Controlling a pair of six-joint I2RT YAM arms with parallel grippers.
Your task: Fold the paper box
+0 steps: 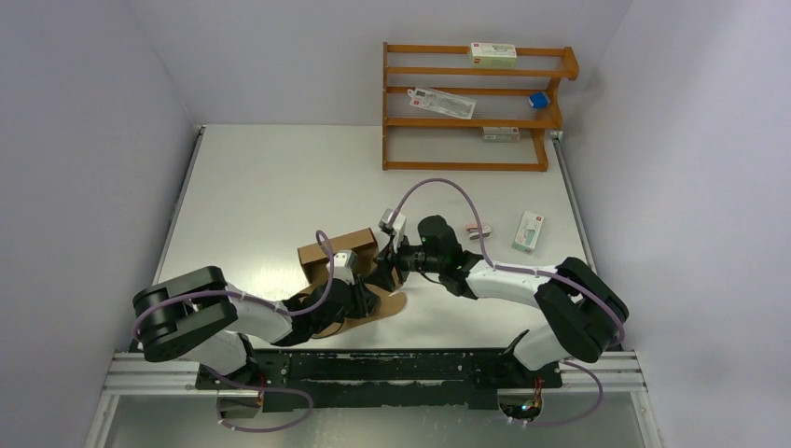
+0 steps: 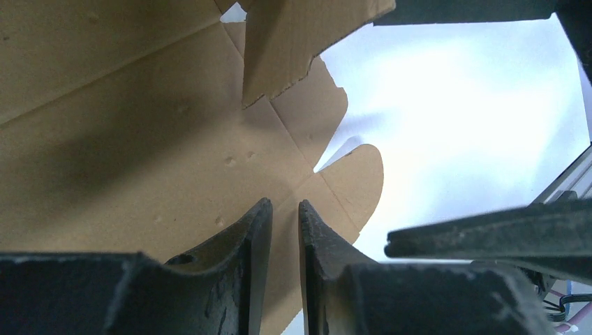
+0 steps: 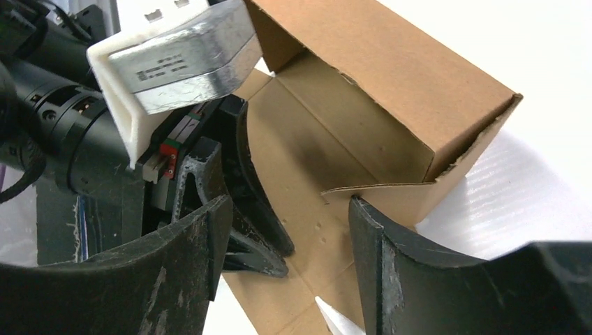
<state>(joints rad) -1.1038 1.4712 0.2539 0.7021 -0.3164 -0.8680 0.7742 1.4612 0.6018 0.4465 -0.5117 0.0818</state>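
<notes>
The paper box [image 1: 338,245] is plain brown cardboard, half raised near the table's middle, with one open end and a flat rounded flap [image 1: 390,304] lying on the table toward me. My left gripper [image 1: 366,301] is slightly open, its fingertips resting on the flat inner panel [image 2: 139,139] beside the notched flaps. In the left wrist view the left gripper [image 2: 285,206] shows only a thin gap with nothing in it. My right gripper [image 1: 385,271] is open over that same panel. In the right wrist view the right gripper [image 3: 290,202] straddles the panel, one finger [image 3: 377,244] at the raised side wall [image 3: 391,77].
A wooden shelf [image 1: 471,103] stands at the back right with small white cartons and a blue item on it. A white printed carton [image 1: 529,231] and a small object [image 1: 478,231] lie on the table behind my right arm. A metal rail [image 1: 140,369] runs along the near edge.
</notes>
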